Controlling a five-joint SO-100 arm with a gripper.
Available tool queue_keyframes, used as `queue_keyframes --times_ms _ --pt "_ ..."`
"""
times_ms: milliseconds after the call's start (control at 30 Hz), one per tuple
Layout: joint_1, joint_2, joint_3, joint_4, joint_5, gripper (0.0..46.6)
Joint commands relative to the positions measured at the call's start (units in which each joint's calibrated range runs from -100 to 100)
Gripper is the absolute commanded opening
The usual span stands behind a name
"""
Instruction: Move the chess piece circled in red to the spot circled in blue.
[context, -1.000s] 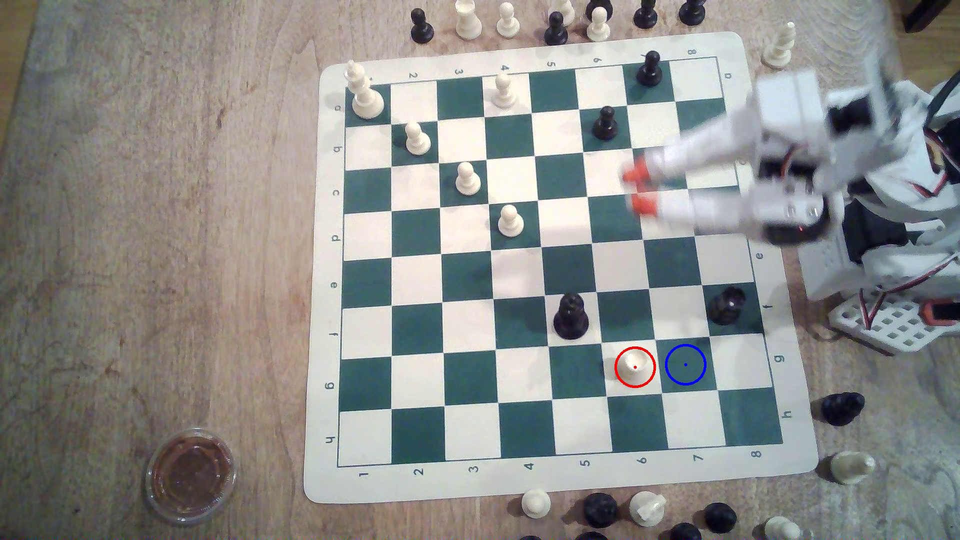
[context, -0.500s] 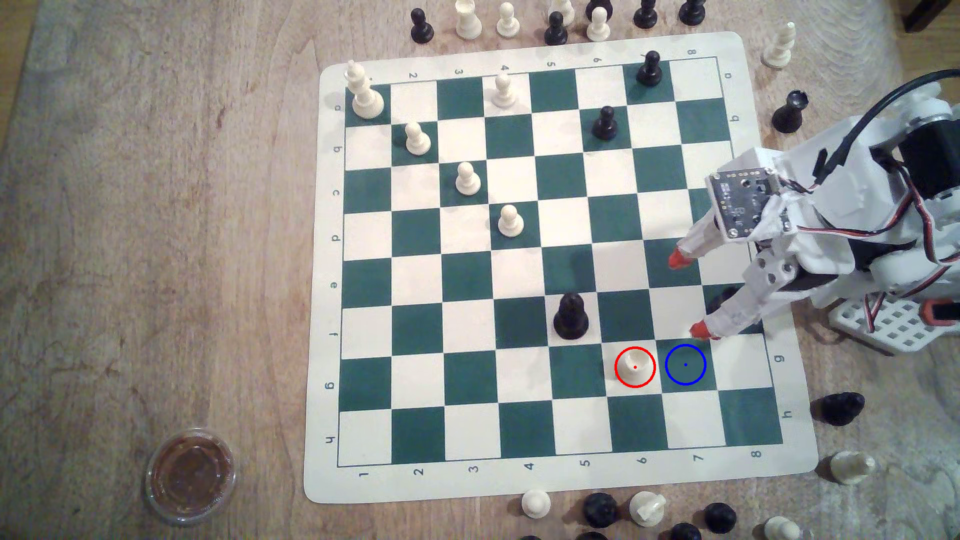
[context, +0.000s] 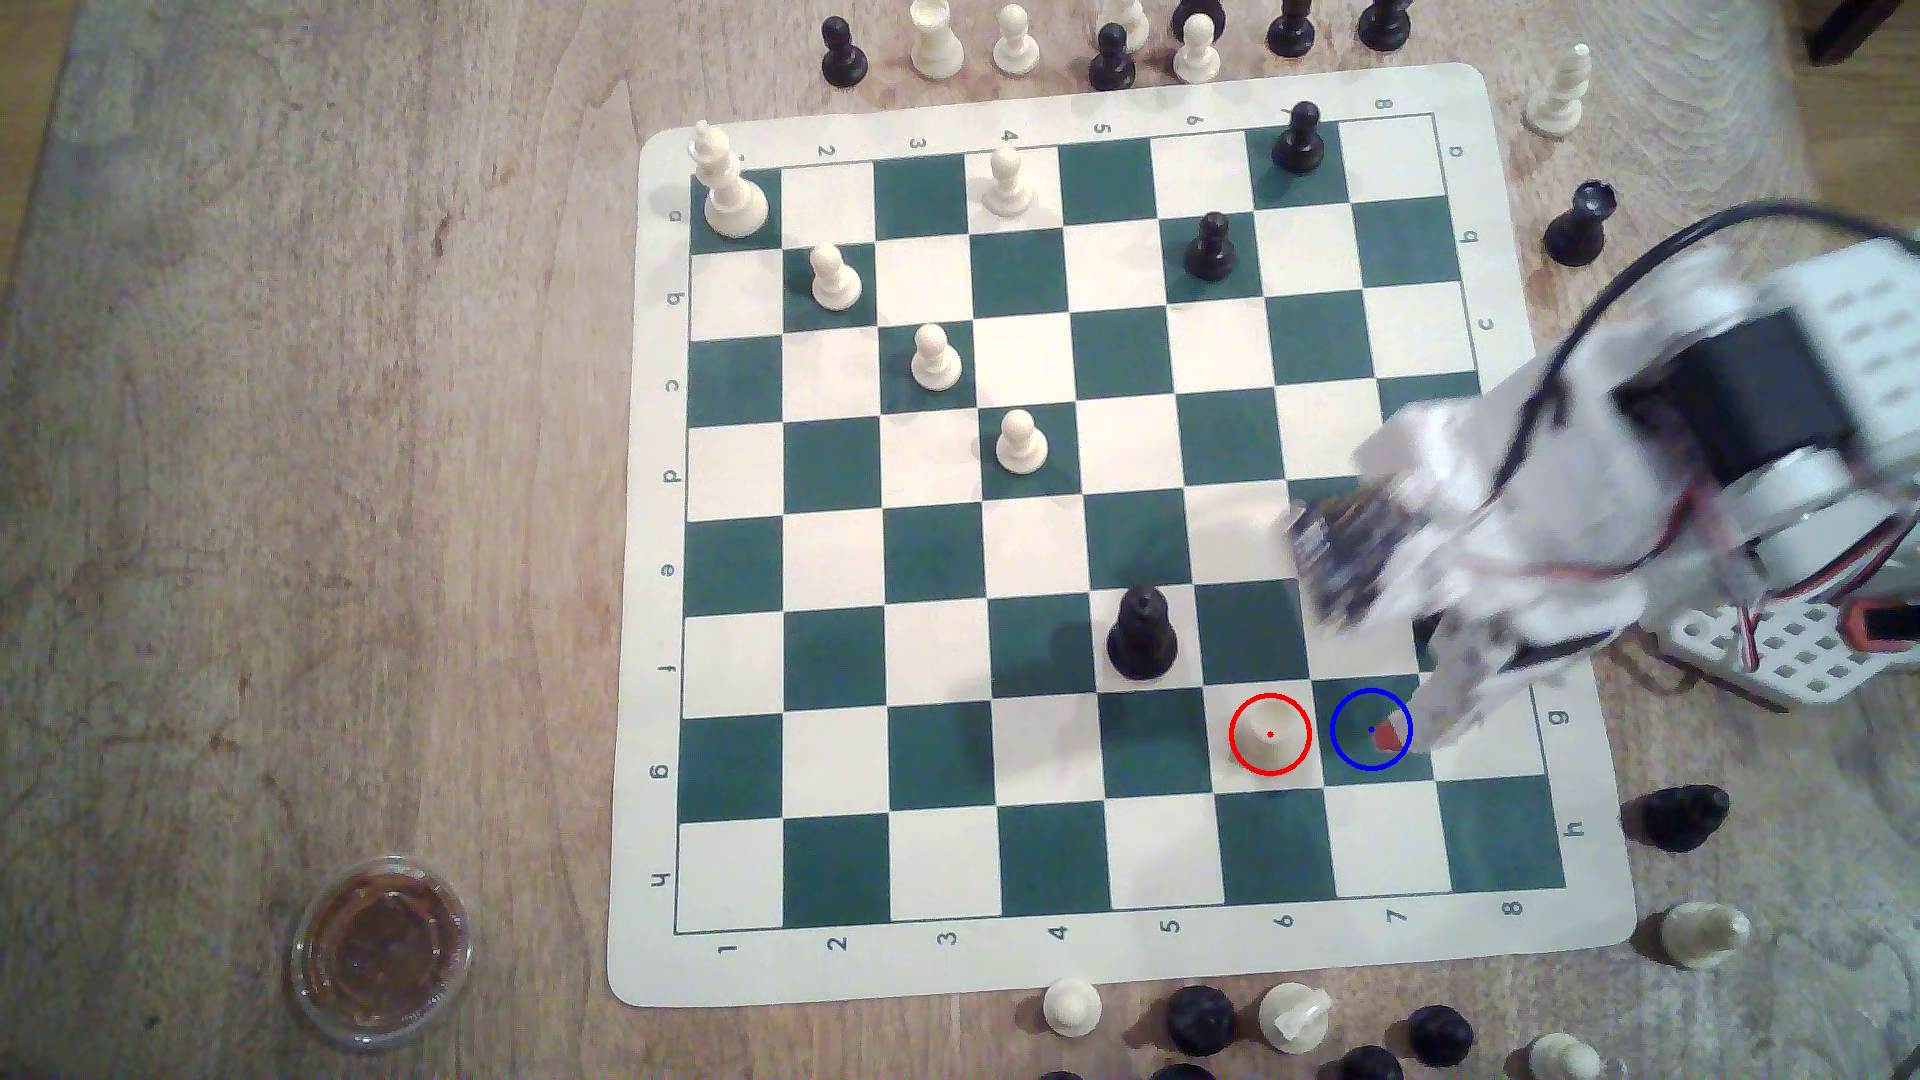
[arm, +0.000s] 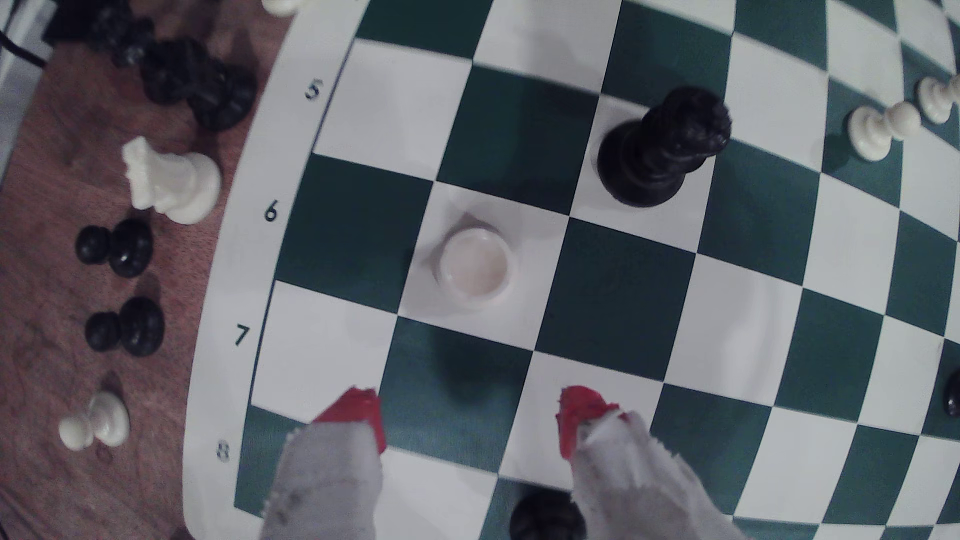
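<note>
The chess piece circled in red (context: 1270, 733) is a small cream piece standing on a white square near the exterior view's lower right; from the wrist it shows as a round cream top (arm: 475, 270). The spot circled in blue (context: 1356, 753) is the dark green square just to its right in the exterior view. One red fingertip (context: 1388, 734) sits inside the blue ring, and the blurred white arm hides the other. My gripper (arm: 470, 418) is open and holds nothing. It straddles the green square (arm: 457, 384) beside the cream piece, about one square short of the piece.
A tall black piece (context: 1141, 633) stands one square diagonally from the ringed piece. Another black piece (arm: 545, 514) lies under the gripper. Loose pieces line the board's edges (context: 1200, 1018). A lidded plastic cup (context: 381, 950) sits at the exterior view's lower left. The arm base (context: 1787, 644) is right of the board.
The arm has swung down the exterior view's right side of the board to the ringed squares. The gripper has opened. The cream piece has not moved.
</note>
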Motion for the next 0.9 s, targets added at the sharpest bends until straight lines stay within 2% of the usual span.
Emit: queue_keyframes --times_ms 0,133,500,633,867 --pt "-0.6 4.6 -2.7 -3.3 0.1 14.4" --pt "-1.5 7.4 -3.2 -6.7 -0.3 15.8" --pt "-1.8 17.7 -7.5 -11.2 -0.3 14.0" --pt "-2.1 18.3 -7.9 -13.6 -0.4 17.1" --pt "-1.5 22.8 -10.6 -14.6 0.0 17.6"
